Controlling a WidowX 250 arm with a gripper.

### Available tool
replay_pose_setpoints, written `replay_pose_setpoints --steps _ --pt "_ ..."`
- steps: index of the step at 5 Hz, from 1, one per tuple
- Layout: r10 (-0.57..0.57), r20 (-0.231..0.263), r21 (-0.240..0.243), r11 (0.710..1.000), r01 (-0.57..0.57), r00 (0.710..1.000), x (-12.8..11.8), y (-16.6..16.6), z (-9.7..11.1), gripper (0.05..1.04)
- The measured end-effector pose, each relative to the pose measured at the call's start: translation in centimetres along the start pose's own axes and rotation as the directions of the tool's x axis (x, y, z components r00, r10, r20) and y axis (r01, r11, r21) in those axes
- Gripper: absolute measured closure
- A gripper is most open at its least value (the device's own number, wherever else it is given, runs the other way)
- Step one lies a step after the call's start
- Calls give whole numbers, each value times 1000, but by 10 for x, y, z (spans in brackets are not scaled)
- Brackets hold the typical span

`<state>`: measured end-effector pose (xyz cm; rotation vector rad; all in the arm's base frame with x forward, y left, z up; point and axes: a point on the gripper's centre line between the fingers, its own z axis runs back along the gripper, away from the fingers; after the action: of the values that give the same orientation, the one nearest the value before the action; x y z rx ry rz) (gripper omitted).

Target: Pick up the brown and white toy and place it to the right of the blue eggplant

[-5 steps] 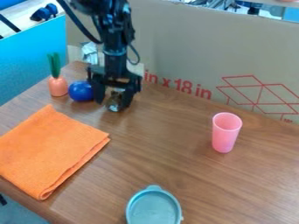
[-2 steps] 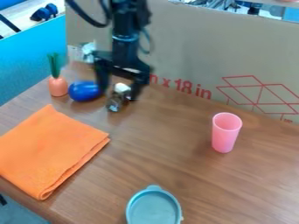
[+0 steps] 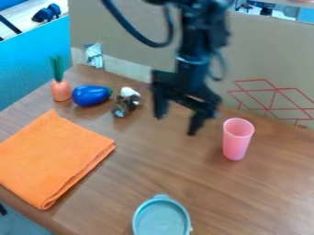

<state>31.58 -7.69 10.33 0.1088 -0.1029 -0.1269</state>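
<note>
Open end effector (image 3: 176,126), pink cup (image 3: 235,144), orange cloth (image 3: 52,160)

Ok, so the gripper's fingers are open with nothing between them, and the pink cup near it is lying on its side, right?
Not quite: the pink cup is standing upright, as the camera view shows. The gripper near it does have its fingers open, with nothing between them.

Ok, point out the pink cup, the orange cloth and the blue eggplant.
Pink cup (image 3: 236,143): camera view, on its outer side wall.
Orange cloth (image 3: 54,158): camera view, middle of its top face.
Blue eggplant (image 3: 89,95): camera view, middle of its body.
</note>
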Motion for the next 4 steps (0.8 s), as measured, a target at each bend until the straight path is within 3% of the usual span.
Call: replay_pose_setpoints --steps 1,4 --pt "-58 13 15 998 58 998 -8 -32 10 78" --pt "-49 12 17 999 49 999 -8 -31 10 78"
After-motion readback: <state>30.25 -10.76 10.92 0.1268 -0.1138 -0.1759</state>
